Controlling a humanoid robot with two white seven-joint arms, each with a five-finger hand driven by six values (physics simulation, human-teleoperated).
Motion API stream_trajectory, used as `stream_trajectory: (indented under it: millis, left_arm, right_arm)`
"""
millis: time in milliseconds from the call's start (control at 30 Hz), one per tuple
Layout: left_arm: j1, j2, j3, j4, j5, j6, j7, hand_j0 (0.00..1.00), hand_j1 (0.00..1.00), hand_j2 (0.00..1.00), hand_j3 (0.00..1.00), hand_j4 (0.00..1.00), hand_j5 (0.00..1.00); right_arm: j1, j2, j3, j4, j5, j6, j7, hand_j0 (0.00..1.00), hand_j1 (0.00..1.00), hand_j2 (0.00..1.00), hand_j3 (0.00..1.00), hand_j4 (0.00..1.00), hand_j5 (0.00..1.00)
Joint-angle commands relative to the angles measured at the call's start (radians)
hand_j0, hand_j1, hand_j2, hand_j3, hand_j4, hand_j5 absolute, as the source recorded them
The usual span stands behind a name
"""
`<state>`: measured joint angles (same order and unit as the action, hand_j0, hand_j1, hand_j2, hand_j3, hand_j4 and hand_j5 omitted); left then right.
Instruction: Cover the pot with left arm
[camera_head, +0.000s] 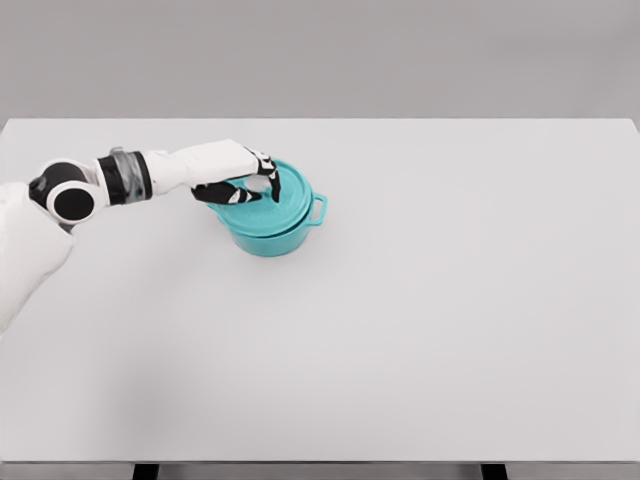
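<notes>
A teal pot (272, 232) with a side handle (319, 208) stands on the white table (420, 300), left of the middle. Its teal lid (290, 193) lies on top of it, apparently seated level on the rim. My left hand (247, 185) reaches in from the left and rests over the lid's centre, its fingers curled down around the lid's knob. The knob itself is visible between the thumb and the fingers. The right arm does not show.
The table's far edge runs behind the pot, and its front edge lies near the bottom of the picture. Nothing else stands on the table.
</notes>
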<state>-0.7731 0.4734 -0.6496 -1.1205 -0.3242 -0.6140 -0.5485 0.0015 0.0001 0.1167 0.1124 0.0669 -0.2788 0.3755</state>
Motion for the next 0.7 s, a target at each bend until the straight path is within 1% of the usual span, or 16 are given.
stream_trajectory:
  millis: [0, 233, 267, 633, 667]
  left_arm:
    - [0.0, -0.001, 0.002, 0.001, 0.007, 0.003, 0.001, 0.46, 0.46, 0.46, 0.46, 0.46, 0.46]
    - [0.0, 0.002, 0.002, 0.001, 0.007, 0.003, 0.007, 0.5, 0.5, 0.5, 0.5, 0.5, 0.5]
    - [0.0, 0.002, 0.001, 0.001, 0.007, 0.003, 0.009, 0.52, 0.52, 0.52, 0.52, 0.52, 0.52]
    - [0.0, 0.001, 0.002, -0.001, 0.007, 0.003, 0.01, 0.56, 0.56, 0.56, 0.56, 0.56, 0.56]
    - [0.0, 0.001, 0.002, -0.001, 0.007, 0.003, 0.01, 0.59, 0.59, 0.59, 0.59, 0.59, 0.59]
  right_arm:
    - [0.0, 0.0, 0.0, 0.001, 0.001, -0.002, 0.0, 1.0, 1.0, 1.0, 1.0, 1.0, 1.0]
    - [0.0, 0.0, 0.0, 0.001, 0.001, -0.002, 0.0, 1.0, 1.0, 1.0, 1.0, 1.0, 1.0]
    - [0.0, 0.0, 0.0, 0.0, 0.001, 0.0, 0.0, 1.0, 1.0, 1.0, 1.0, 1.0, 1.0]
    - [0.0, 0.0, 0.0, 0.0, 0.001, 0.0, 0.0, 1.0, 1.0, 1.0, 1.0, 1.0, 1.0]
    - [0.0, 0.0, 0.0, 0.0, 0.001, -0.002, 0.0, 1.0, 1.0, 1.0, 1.0, 1.0, 1.0]
